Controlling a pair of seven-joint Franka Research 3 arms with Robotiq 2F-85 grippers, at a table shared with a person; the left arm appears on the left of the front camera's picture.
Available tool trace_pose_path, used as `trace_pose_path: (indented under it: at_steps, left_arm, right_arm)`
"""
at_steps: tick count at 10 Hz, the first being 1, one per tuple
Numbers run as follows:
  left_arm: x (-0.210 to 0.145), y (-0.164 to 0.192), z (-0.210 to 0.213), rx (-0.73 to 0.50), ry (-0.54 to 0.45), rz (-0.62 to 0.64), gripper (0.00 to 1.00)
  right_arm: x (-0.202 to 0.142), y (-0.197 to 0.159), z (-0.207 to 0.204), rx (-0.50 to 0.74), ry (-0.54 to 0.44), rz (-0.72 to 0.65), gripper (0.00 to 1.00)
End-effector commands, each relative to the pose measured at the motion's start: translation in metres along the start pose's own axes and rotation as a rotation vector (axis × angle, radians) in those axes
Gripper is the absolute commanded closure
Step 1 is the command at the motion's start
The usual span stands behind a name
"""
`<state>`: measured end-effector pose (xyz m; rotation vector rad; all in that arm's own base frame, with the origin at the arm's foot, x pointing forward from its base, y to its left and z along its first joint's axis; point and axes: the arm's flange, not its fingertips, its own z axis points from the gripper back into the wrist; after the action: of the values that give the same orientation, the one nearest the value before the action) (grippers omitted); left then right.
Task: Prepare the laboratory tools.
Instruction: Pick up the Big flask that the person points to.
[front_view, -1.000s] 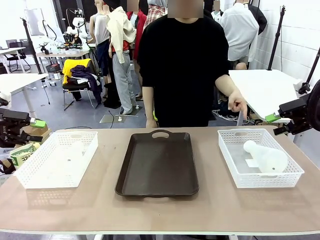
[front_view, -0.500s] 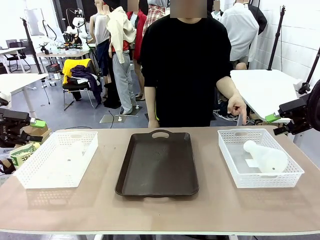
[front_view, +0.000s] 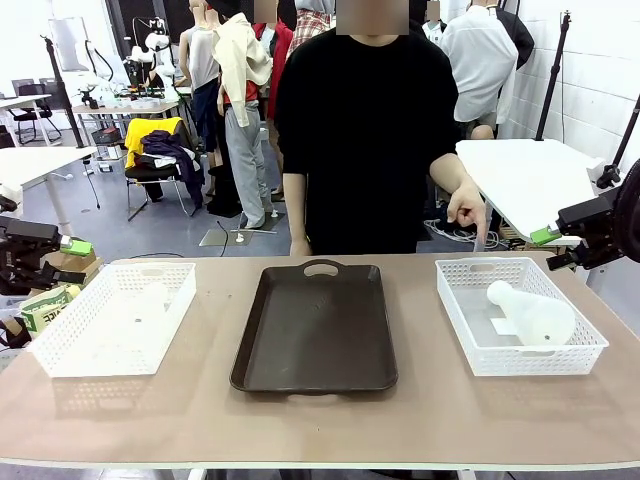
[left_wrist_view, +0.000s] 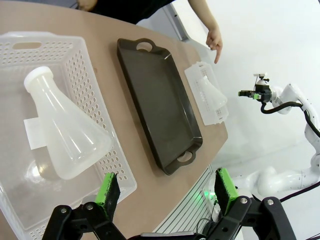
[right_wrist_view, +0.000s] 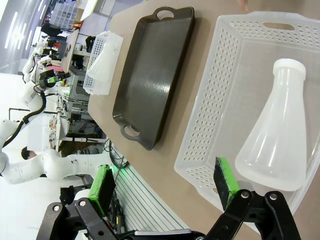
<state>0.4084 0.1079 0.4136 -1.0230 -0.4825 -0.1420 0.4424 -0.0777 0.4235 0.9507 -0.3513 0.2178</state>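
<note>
Both claws hung released with nothing between their green pads: the left claw (left_wrist_view: 166, 186) sat off the left end of the bench (front_view: 320, 420), and the right claw (right_wrist_view: 165, 185) sat off the right end, neither touching anything. One frosted flask (left_wrist_view: 67, 137) lay on its side in the left white mesh basket (left_wrist_view: 95, 100), its capped neck pointing away from the left claw and its wide base nearer to it. The second flask (right_wrist_view: 275, 145) lay on its side in the right white mesh basket (front_view: 530, 362), neck towards the far side of the bench and base close to the near wall. Between the two baskets, apart from both, sat the dark brown tray (front_view: 315, 330), lengthwise across the bench with a handle at each end. At the far side stood a person in a black top, whose hand (front_view: 467, 208) hung above the far edge of the right basket, fingers pointing down.
</note>
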Motion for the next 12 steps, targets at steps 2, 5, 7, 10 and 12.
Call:
trace_pose_path:
  at_steps: [2,5,7,10,12]
  left_arm:
    - [0.0,0.001,0.001,-0.011,-0.009,-0.007,0.0]
    - [0.0,0.001,0.001,-0.011,-0.009,-0.007,0.0]
    - [0.0,0.001,0.001,-0.011,-0.009,-0.007,0.0]
    - [0.0,0.001,0.001,-0.011,-0.009,-0.007,0.0]
    - [0.0,0.001,0.001,-0.011,-0.009,-0.007,0.0]
  right_arm:
    - [0.014,0.029,0.013,-0.2,0.025,0.143,0.0]
    - [0.053,0.056,-0.007,-0.52,0.216,0.359,0.0]
    - [0.077,0.056,-0.053,-0.697,0.373,0.445,0.0]
    - [0.089,0.047,-0.108,-0.89,0.442,0.463,0.0]
    - [0.091,0.033,-0.129,-0.919,0.469,0.433,0.0]
